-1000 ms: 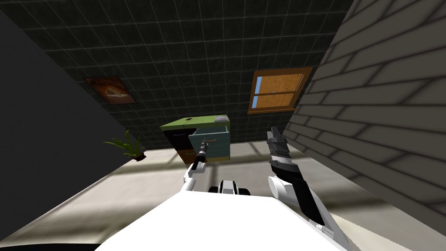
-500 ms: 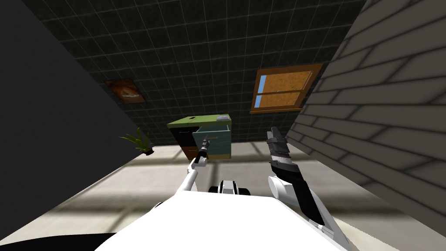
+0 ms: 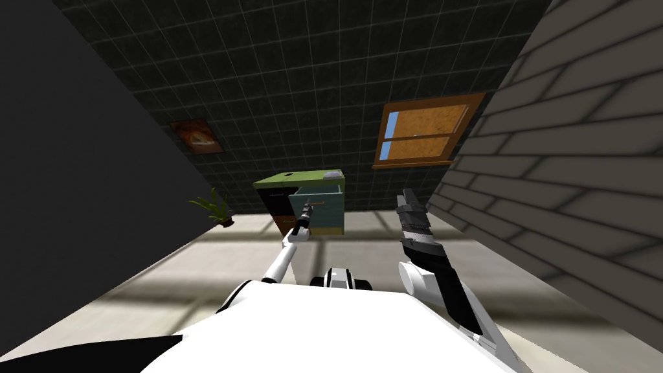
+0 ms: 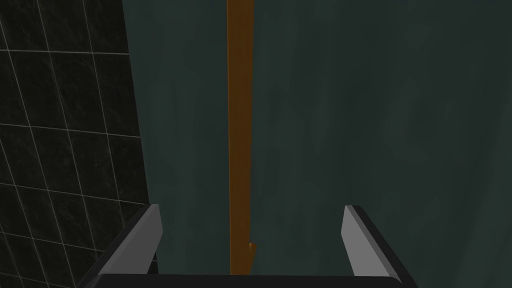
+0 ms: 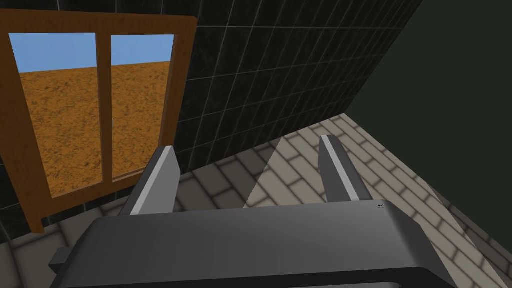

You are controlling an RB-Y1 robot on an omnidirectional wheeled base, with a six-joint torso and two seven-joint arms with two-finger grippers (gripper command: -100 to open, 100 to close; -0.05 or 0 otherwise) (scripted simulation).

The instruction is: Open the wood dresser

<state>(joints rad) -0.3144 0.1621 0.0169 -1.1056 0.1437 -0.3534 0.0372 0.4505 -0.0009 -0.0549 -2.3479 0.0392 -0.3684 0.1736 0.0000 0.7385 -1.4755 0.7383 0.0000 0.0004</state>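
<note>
Head view: ahead of us and a little to our left stands a low dresser with an olive-green top, teal drawer fronts and a dark section on its left (image 3: 280, 206). It rests on the pale floor (image 3: 213, 272), backed against the dark tiled wall (image 3: 291, 78). Its upper teal drawer (image 3: 322, 206) juts out from the dresser's body, with the box open at the top. Our left arm reaches straight towards it. The left gripper (image 3: 305, 212) sits at the drawer front, right at the thin orange-brown bar handle (image 3: 314, 205). A small flat grey object (image 3: 333, 174) lies on the dresser's top near its right end.

From the left wrist we look onto the teal front at close range. The handle runs between the two light grey fingers (image 4: 147, 240). These stand wide apart and neither blade touches the bar, so this pincer is unclosed and grips nothing. Past one finger the drawer front ends and the tiled wall shows.

Our right gripper (image 3: 407, 194) is raised to the right of the dresser, well apart from it. Its fingers (image 5: 160, 180) are spread and empty.

A brown-framed window (image 3: 424, 133) is set in the tiled wall above and to the right of the dresser. A small framed picture (image 3: 197, 136) hangs to the dresser's upper left. A green potted plant (image 3: 213, 208) stands on the floor left of the dresser.
</note>
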